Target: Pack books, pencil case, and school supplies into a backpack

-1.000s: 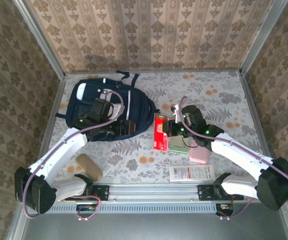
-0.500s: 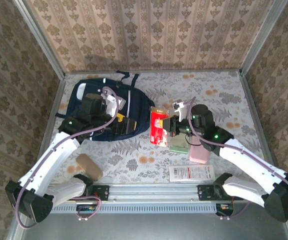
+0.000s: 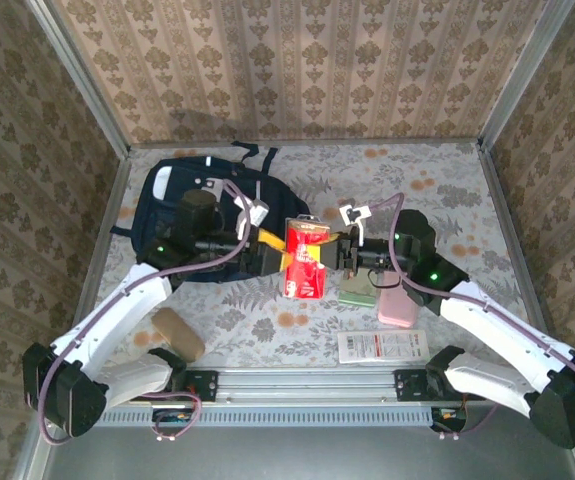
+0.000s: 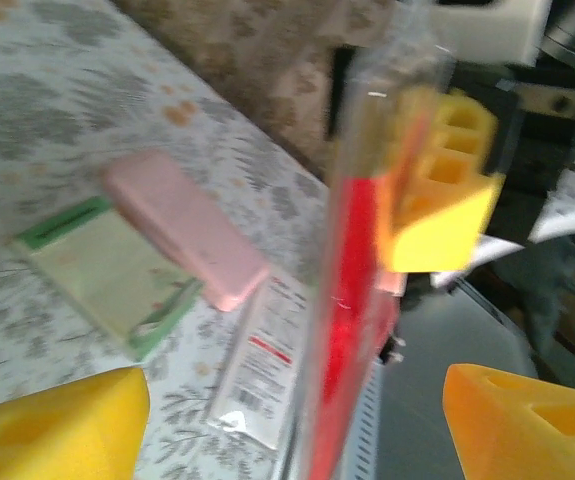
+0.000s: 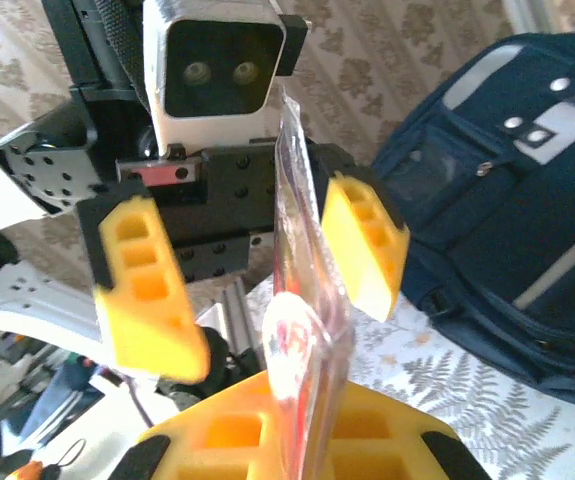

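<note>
Your right pincer (image 3: 342, 252) is clenched on the red packet (image 3: 305, 262). It holds the packet up off the table (image 3: 447, 200), out in the gap between your two arms. In the right wrist view, the two yellow fingers (image 5: 217, 440) squeeze the near edge of the red packet (image 5: 302, 250), and the packet stands on its thin side.

Your left pincer (image 3: 272, 255) is released, with its yellow fingers spread wide. It faces the right pincer from the other side. The far edge of the packet sits between its two fingers. One finger (image 5: 362, 245) is just beside the packet, and you cannot tell if it touches. The other finger (image 5: 147, 290) is apart from it. In the left wrist view, you see the red packet (image 4: 352, 300) edge-on, in the middle of the left pincer (image 4: 297, 400).

The big blue backpack (image 3: 157, 210) lies on the table behind your left arm, near the back left corner. The red packet is close to its right side but not in it.

Below your right arm, the pale green packet (image 3: 357, 292) lies flat on the table. A pink case (image 3: 395, 305) lies just beside it, on its right. The long white packet (image 3: 382, 347) with red print lies nearer to you, close to the front edge.

A tan thing (image 3: 177, 333) lies on the table by your left arm's base, well apart from the rest.
</note>
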You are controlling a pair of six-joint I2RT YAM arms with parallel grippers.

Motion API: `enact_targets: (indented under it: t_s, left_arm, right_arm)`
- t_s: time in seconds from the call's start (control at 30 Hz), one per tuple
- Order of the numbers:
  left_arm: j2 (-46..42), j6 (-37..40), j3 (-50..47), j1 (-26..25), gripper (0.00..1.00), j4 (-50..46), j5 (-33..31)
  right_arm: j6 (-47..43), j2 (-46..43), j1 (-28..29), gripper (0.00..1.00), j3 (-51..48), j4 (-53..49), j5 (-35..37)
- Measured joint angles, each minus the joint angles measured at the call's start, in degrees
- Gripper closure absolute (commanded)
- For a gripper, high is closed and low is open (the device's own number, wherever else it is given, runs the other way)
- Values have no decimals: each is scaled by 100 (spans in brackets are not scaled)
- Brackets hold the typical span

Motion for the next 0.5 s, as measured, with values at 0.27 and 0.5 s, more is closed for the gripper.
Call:
enact_targets:
  t_s: [0.27,0.5]
  left_arm:
    - [0,179,-33,-299,68,111,487]
    - [68,138,-35,-297,95,212,846]
  right_arm:
    - [448,319,42,100,57,297,-741]
    - [501,328,140,100,85,382,-953]
